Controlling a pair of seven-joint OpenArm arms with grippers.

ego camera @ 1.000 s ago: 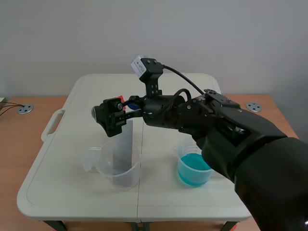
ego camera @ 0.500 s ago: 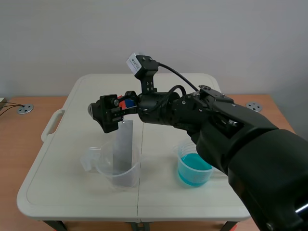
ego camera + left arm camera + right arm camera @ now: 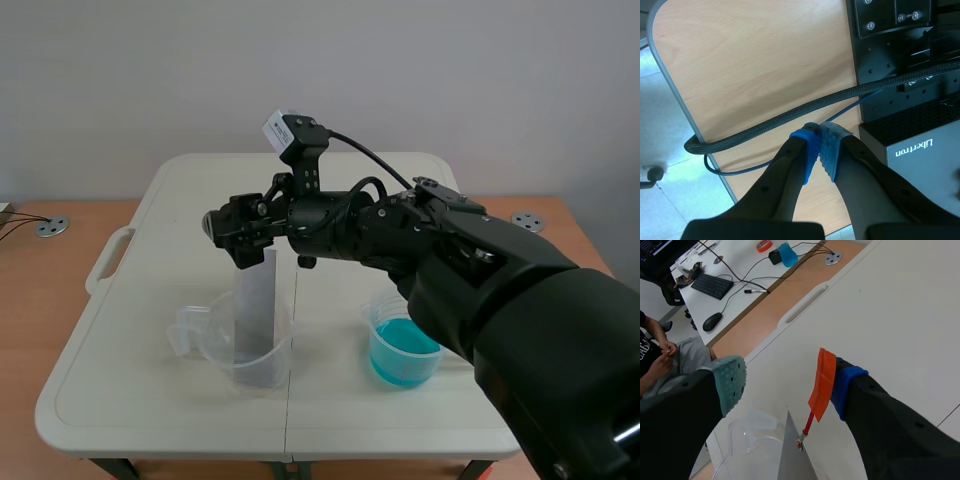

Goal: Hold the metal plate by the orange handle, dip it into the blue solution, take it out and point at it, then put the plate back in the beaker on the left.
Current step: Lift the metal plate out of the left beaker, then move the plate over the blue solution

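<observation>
L gripper: we see fingers closed on nothing, over wood surface w/ cable. Table front: beaker of blue solution on R, clear beaker on L w/ metal plate standing in it. Above, R gripper fingers spread apart; orange handle against the blue pad, other pad clear.

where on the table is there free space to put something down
Bare table lies left of the clear beaker and along the far edge behind the right pincer. A narrower strip runs between that beaker and the blue solution beaker. Above the metal plate it is crowded.
</observation>
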